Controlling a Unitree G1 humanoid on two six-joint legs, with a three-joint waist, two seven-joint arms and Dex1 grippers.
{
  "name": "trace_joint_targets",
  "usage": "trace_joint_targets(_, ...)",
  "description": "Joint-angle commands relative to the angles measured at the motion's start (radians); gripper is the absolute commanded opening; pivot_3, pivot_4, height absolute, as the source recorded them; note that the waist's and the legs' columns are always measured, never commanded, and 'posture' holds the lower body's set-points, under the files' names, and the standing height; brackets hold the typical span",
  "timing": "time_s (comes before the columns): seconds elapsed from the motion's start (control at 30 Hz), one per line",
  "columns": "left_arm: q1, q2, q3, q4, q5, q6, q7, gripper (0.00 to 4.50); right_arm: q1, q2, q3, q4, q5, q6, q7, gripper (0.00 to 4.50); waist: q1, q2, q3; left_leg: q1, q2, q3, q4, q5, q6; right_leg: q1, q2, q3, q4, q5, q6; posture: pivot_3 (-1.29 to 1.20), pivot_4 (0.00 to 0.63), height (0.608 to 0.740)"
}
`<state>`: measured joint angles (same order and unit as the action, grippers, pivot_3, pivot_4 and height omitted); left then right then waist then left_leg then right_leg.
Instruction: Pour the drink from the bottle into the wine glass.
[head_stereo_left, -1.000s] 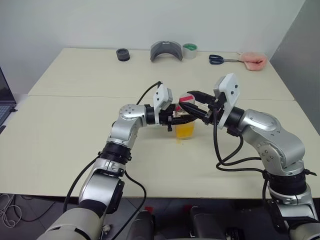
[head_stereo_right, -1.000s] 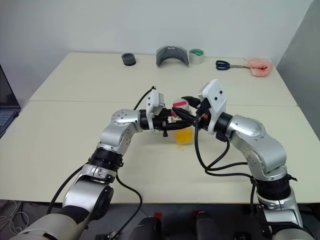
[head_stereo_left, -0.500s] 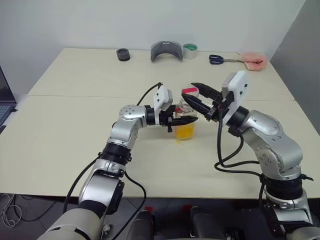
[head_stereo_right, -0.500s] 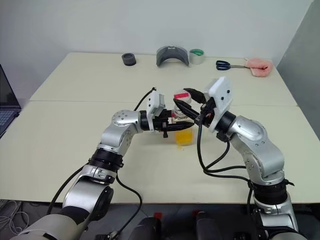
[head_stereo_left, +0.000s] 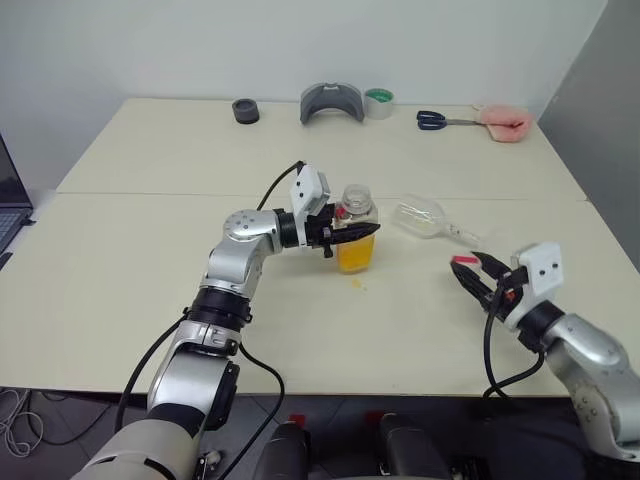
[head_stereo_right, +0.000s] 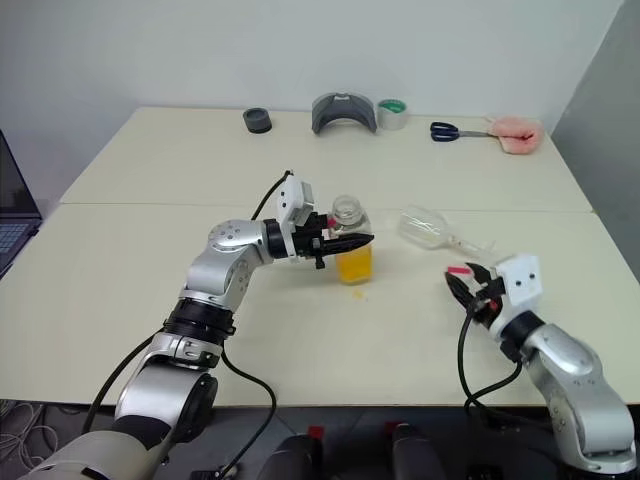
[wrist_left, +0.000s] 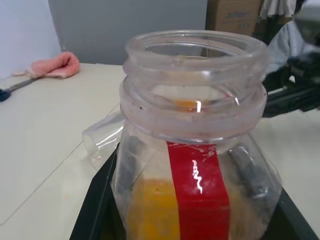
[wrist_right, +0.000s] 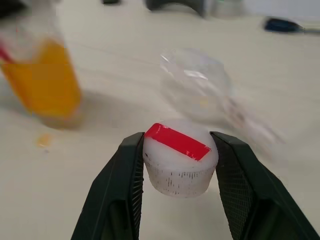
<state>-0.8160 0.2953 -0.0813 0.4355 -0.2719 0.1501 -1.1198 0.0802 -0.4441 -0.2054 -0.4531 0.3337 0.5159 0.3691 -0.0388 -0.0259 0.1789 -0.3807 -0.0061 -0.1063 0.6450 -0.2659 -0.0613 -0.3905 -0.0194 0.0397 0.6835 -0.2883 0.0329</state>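
The bottle (head_stereo_left: 356, 232) is held a little above the table with its wide neck (wrist_left: 194, 60) uncapped and a red label strip (wrist_left: 200, 195) down its side. The orange drink (head_stereo_left: 355, 256) fills its lower half. My left gripper (head_stereo_left: 352, 236) reaches in from the left and is shut on the bottle's body. The wine glass (head_stereo_left: 428, 218) lies on its side just right of the bottle, stem pointing right. My right gripper (head_stereo_left: 472, 272) hovers low at the front right, shut on the red-and-white cap (wrist_right: 178, 159), well apart from the bottle.
A small orange spill (head_stereo_left: 360, 285) marks the table in front of the bottle. Along the far edge sit a black roll (head_stereo_left: 245, 110), a grey curved piece (head_stereo_left: 332, 102), a tape roll (head_stereo_left: 379, 101), scissors (head_stereo_left: 438, 119) and a pink cloth (head_stereo_left: 505, 123).
My right gripper lifted the cap off the bottle's neck, then swung down and to the right with it. The bottle, in my left gripper, shifted slightly left.
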Motion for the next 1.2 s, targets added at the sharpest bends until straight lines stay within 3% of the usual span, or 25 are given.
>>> trace_joint_targets(0.03, -0.010, 0.025, 0.043, -0.058, -0.027, 0.009, 0.024, 1.71, 0.016, 0.017, 0.009, 0.022, -0.029, -0.043, -0.011, 2.45, -0.001, 0.000, 0.000, 0.000, 0.000, 0.000, 0.000, 0.000, 0.000, 0.000, 0.000, 0.000, 0.000, 0.000, 0.000, 0.00, 0.150, 0.740)
trace_joint_targets(0.23, -0.003, 0.049, 0.092, -0.080, -0.036, 0.028, 0.099, 1.71, 0.022, -0.001, -0.013, 0.011, 0.016, -0.019, 0.040, 4.42, 0.001, 0.000, 0.000, -0.001, 0.000, -0.001, 0.000, 0.000, 0.000, 0.000, 0.000, 0.000, -0.001, 0.000, 0.000, 0.00, 0.150, 0.740)
trace_joint_targets(0.27, -0.002, 0.052, 0.102, -0.082, -0.036, 0.032, 0.112, 1.71, 0.021, -0.017, -0.010, 0.003, 0.013, -0.022, 0.052, 4.49, 0.002, 0.000, 0.000, -0.001, 0.000, -0.001, 0.000, 0.000, 0.000, 0.000, 0.000, -0.001, -0.001, 0.000, 0.000, 0.00, 0.150, 0.740)
trace_joint_targets(0.5, 0.012, 0.118, 0.198, -0.078, 0.010, 0.016, 0.310, 1.71, -0.105, -0.172, 0.044, -0.159, 0.140, 0.091, 0.213, 4.50, -0.009, 0.000, 0.000, 0.000, 0.001, -0.001, 0.000, 0.000, 0.000, 0.000, 0.000, 0.000, -0.001, 0.000, 0.000, 0.00, 0.150, 0.740)
trace_joint_targets(0.6, 0.017, 0.147, 0.238, -0.055, 0.031, 0.031, 0.420, 1.71, -0.268, -0.177, 0.176, -0.178, 0.180, 0.160, 0.261, 4.50, -0.013, 0.000, 0.000, 0.000, 0.001, -0.002, 0.000, 0.000, 0.000, 0.001, 0.001, -0.002, -0.001, 0.000, 0.000, 0.00, 0.150, 0.740)
trace_joint_targets(0.7, 0.026, 0.170, 0.265, -0.042, 0.041, 0.042, 0.494, 1.71, -0.433, -0.120, 0.306, -0.113, 0.159, 0.168, 0.283, 4.50, -0.013, 0.000, 0.000, 0.000, 0.001, -0.002, 0.000, 0.000, 0.000, 0.001, 0.001, -0.002, -0.001, 0.000, 0.000, 0.00, 0.150, 0.740)
trace_joint_targets(0.87, 0.050, 0.189, 0.313, -0.019, 0.032, 0.069, 0.589, 1.71, -0.663, 0.104, 0.437, 0.099, 0.092, 0.130, 0.223, 4.50, -0.011, -0.001, 0.000, -0.001, -0.001, -0.003, 0.001, 0.000, -0.001, -0.001, -0.002, -0.002, -0.001, 0.000, 0.000, 0.00, 0.150, 0.740)
trace_joint_targets(1.0, 0.067, 0.201, 0.340, 0.009, 0.031, 0.078, 0.637, 1.71, -0.741, 0.172, 0.509, 0.243, -0.032, 0.044, 0.197, 4.50, 0.002, -0.001, 0.000, -0.002, -0.001, -0.004, 0.001, 0.002, -0.004, -0.001, -0.003, -0.003, -0.002, 0.000, 0.000, 0.00, 0.150, 0.740)
trace_joint_targets(1.2, 0.083, 0.225, 0.339, 0.063, 0.050, 0.044, 0.652, 1.71, -0.758, 0.203, 0.522, 0.298, -0.073, 0.021, 0.222, 4.50, 0.006, -0.001, 0.000, -0.004, -0.001, -0.003, 0.001, 0.002, -0.004, -0.003, -0.003, -0.003, -0.001, 0.001, 0.000, 0.00, 0.150, 0.740)
